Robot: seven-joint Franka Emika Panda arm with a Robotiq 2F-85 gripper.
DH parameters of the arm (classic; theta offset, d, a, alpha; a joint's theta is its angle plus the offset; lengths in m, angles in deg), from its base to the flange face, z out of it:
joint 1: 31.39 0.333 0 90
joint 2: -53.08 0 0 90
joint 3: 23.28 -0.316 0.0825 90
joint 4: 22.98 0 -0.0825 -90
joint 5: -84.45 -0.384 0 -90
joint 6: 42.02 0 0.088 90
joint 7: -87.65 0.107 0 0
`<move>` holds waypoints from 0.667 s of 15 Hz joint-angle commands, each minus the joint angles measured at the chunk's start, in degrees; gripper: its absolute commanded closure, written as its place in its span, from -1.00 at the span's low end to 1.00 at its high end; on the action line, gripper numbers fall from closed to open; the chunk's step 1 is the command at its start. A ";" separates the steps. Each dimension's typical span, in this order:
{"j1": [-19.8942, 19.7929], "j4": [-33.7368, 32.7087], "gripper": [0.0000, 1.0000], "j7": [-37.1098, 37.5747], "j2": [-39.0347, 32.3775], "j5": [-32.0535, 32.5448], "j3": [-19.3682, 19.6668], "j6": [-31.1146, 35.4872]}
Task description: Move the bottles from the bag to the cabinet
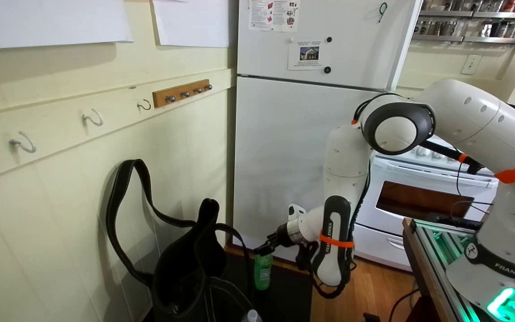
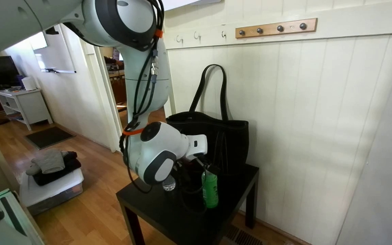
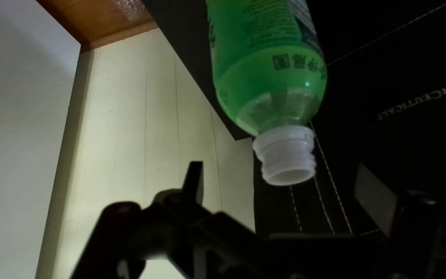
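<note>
The green bottle (image 3: 269, 66) is finished in white at the neck (image 3: 285, 155), the black bag (image 2: 235, 143) is pale-stitched, and the white arm (image 1: 347, 161) is banded in orange.

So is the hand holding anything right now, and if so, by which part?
Nothing is held: in the wrist view the hand is open, with gaps on either side of the green bottle at its neck.

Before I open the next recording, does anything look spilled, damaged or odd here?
The green bottle standing on the black table looks odd: in the wrist view its white neck is open, with no cap on, so any contents might spill when moved. I see no spill.
</note>
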 commanded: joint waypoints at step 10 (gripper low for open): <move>1.56 13.27 -1.00 0.47 15.33 -0.98 -1.81 -1.72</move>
